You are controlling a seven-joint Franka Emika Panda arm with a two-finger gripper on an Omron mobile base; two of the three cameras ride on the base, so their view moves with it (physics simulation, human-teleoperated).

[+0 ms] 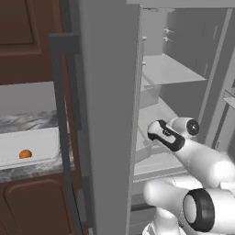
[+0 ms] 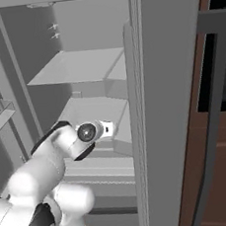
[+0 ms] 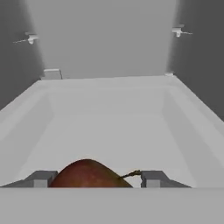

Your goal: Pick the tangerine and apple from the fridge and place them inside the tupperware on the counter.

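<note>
The gripper (image 3: 92,178) is closed on the apple (image 3: 87,174), which sits between its two fingertips (image 3: 40,179) inside a pale drawer (image 3: 109,118) of the open fridge (image 1: 108,114). Far to its left, the tangerine (image 1: 25,154) lies in the tupperware (image 1: 41,140) on the counter (image 1: 27,123).

The fridge (image 1: 108,114) is showing a plain matt grey finish. The apple (image 3: 89,175) is looking smooth and faintly glossy. The counter (image 1: 27,121) is showing marbled stone over dark wooden cabinet doors (image 1: 32,206). The tupperware (image 1: 43,142) is looking smooth white plastic.
</note>
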